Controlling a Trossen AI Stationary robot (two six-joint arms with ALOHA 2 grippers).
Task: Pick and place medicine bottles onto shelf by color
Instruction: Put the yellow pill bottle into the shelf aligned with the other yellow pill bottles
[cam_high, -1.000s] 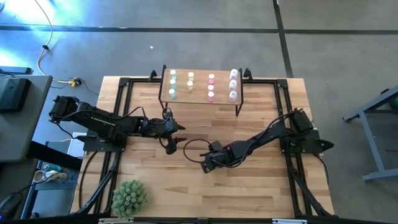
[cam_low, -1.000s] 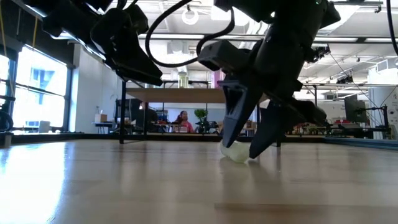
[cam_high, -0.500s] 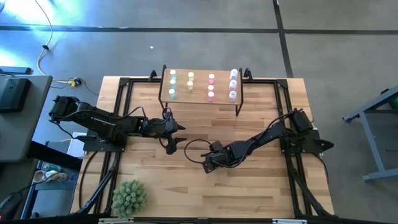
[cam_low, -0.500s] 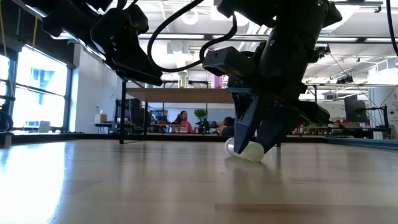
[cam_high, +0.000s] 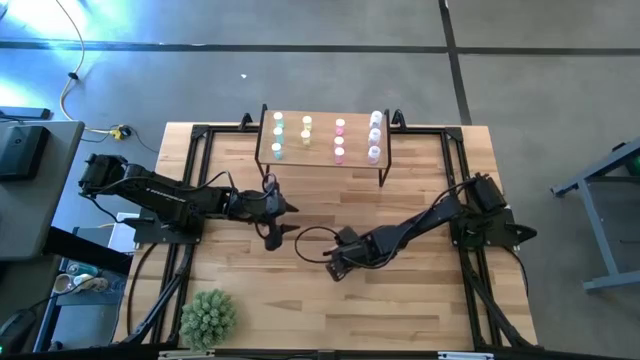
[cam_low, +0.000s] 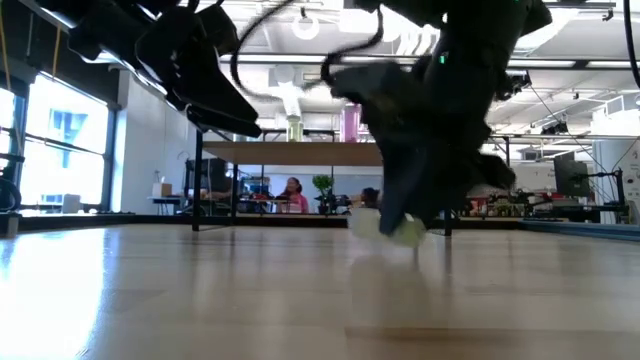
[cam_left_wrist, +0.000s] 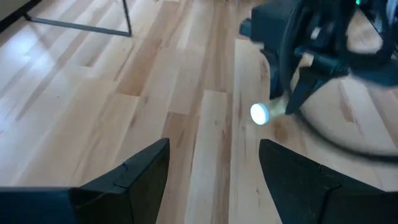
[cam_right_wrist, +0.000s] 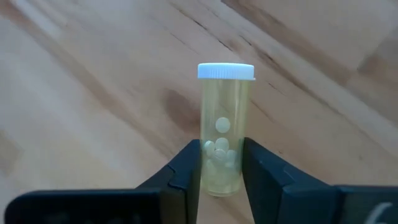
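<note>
My right gripper (cam_high: 334, 268) is low over the middle of the table, shut on a pale yellow medicine bottle (cam_right_wrist: 224, 149) with a white cap. The bottle also shows in the left wrist view (cam_left_wrist: 261, 112) and, blurred, in the low view (cam_low: 402, 230). My left gripper (cam_high: 283, 220) hangs open and empty above the table, left of the right gripper. The shelf (cam_high: 322, 158) stands at the far edge. It carries upright bottles in columns: green (cam_high: 277, 135), yellow (cam_high: 307, 129), pink (cam_high: 339, 140) and lavender-white (cam_high: 375, 135). My right gripper pinches the bottle's lower body (cam_right_wrist: 211, 163) between its two fingers, one on each side. The capped end (cam_right_wrist: 226, 71) sticks out past the fingertips, toward the left arm. The fingers slant down from the table's right. The bottle appears just off the tabletop.
A spiky green plant ball (cam_high: 208, 318) sits at the near left corner. Black frame rails (cam_high: 190, 180) run along the table's left and right sides by the arm bases. Bare wood lies between the grippers and the shelf.
My right gripper has shut on the yellow bottle, which lay on the table between its open fingers. It has then raised the bottle a little, shifting slightly toward the table's right; the low view shows it blurred in motion.
</note>
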